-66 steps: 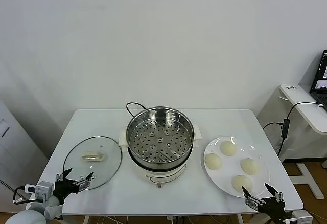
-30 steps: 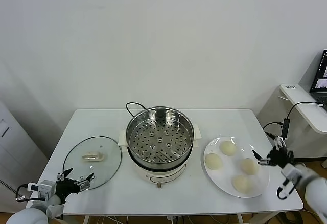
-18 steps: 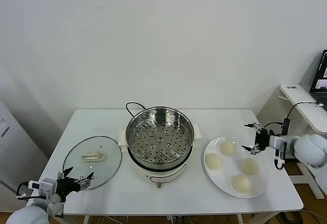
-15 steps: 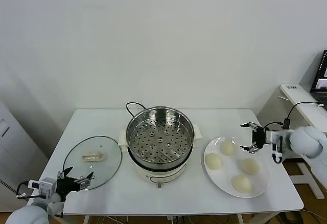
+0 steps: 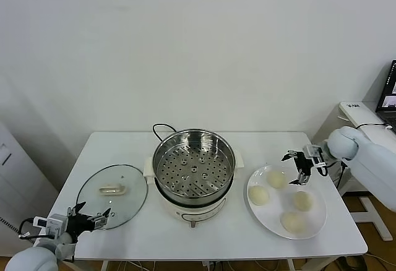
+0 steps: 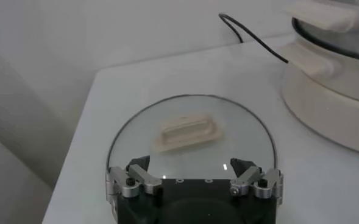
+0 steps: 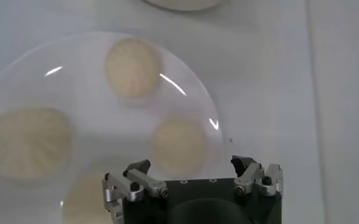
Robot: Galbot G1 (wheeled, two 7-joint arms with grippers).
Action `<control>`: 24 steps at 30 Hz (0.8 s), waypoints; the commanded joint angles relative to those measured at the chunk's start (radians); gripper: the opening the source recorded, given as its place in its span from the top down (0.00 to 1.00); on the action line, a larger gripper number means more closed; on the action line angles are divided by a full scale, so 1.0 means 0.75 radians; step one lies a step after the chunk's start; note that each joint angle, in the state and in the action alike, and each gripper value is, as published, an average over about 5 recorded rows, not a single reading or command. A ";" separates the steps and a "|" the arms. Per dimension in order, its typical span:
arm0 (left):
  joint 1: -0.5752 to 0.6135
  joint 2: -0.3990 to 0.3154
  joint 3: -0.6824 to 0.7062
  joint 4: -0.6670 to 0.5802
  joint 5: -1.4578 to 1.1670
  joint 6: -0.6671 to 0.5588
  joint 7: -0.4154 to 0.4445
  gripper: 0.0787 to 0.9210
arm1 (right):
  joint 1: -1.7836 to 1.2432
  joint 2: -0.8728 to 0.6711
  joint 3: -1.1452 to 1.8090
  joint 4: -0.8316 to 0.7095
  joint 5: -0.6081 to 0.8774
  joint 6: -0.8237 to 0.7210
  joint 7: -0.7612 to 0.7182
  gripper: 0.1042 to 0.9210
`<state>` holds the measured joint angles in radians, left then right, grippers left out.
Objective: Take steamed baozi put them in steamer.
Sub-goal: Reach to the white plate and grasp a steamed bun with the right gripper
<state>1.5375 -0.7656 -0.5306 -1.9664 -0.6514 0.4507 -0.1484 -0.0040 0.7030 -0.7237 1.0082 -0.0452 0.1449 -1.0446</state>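
The steamer (image 5: 193, 171), a shiny steel pot with a perforated tray on a white base, stands mid-table with nothing in it. Several cream-white steamed baozi lie on the white plate (image 5: 279, 203) to its right, the left one nearest the pot. My right gripper (image 5: 292, 169) hovers open just above and right of the far baozi, holding nothing. In the right wrist view one baozi (image 7: 179, 146) lies just ahead of the open right gripper (image 7: 190, 164), with another baozi (image 7: 132, 67) beyond it. My left gripper (image 5: 91, 216) rests open at the table's front left.
A round glass lid (image 5: 112, 195) with a white handle (image 6: 188, 132) lies flat left of the steamer, right in front of the left gripper (image 6: 190, 164). A black cord (image 5: 162, 127) runs behind the pot. A side table with a laptop (image 5: 388, 94) stands at the far right.
My right arm has swung up from the table's front right corner to the far right side of the plate, then edged left toward the far baozi. The left arm has barely moved.
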 commanded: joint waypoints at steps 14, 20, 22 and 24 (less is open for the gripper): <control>0.004 -0.002 -0.003 -0.011 0.000 0.005 -0.001 0.12 | 0.041 0.193 -0.102 -0.187 -0.108 0.031 -0.058 0.14; 0.004 -0.002 -0.004 -0.014 -0.002 0.008 -0.001 0.12 | 0.012 0.200 -0.069 -0.199 -0.138 0.024 -0.067 0.25; 0.004 -0.002 -0.005 -0.015 -0.003 0.008 -0.001 0.12 | 0.005 0.201 -0.057 -0.200 -0.143 0.021 -0.068 0.30; 0.005 -0.002 -0.006 -0.017 -0.003 0.009 -0.001 0.12 | 0.001 0.201 -0.048 -0.199 -0.146 0.019 -0.067 0.36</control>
<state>1.5407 -0.7673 -0.5349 -1.9792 -0.6537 0.4573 -0.1490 -0.0001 0.8381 -0.7609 0.8757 -0.1401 0.1585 -1.0911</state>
